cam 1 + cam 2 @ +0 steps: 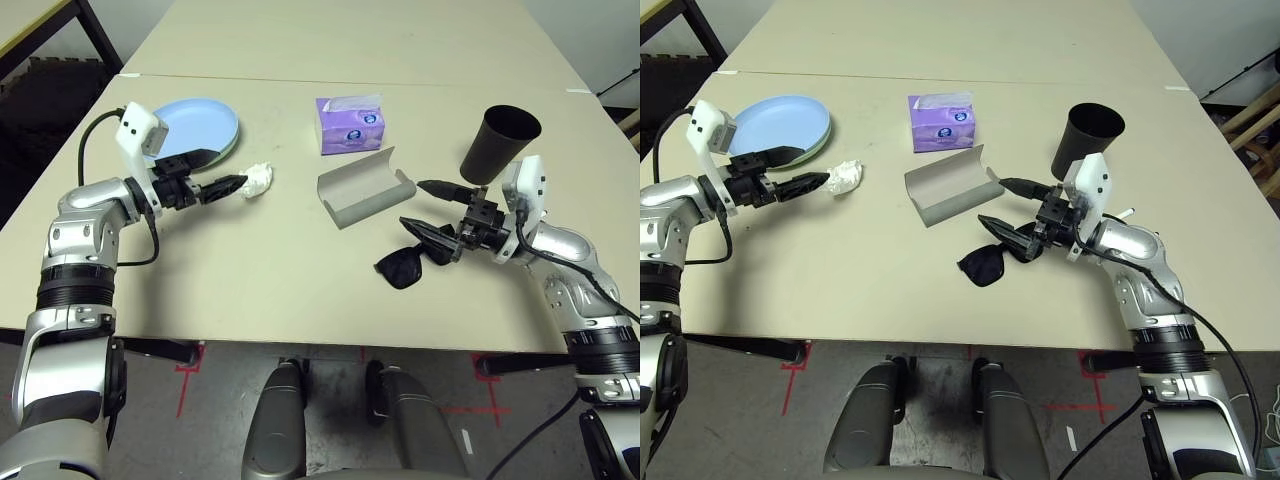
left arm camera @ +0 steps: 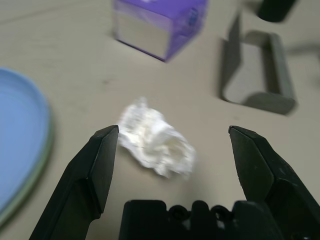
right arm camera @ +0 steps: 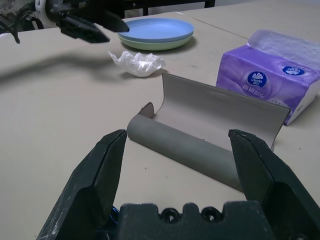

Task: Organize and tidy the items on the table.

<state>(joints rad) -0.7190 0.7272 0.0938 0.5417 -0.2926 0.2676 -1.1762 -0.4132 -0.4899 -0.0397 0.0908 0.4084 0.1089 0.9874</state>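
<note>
Left wrist view showed the crumpled tissue (image 2: pixel 157 142) lying on the bench (image 2: pixel 75 65) between the spread fingers of the left gripper (image 2: pixel 172 142), not yet pinched. On the bench it sat near nine o'clock, just beside the plates (image 1: pixel 195 125), two stacked, blue on green. The step in hand looked like picking up the tissue; the next move would call for closing on it and lifting clear of the plate rim. The right gripper (image 1: pixel 428 212) was also open, empty, at about four o'clock, with one finger over the sunglasses (image 1: pixel 402 267) and the open glasses case (image 1: pixel 362 187) just ahead of it at centre. Counted: one tissue, one pair of sunglasses, one case, one tissue box (image 1: pixel 350 123) at twelve, one black cup (image 1: pixel 498 142) at two.
</note>
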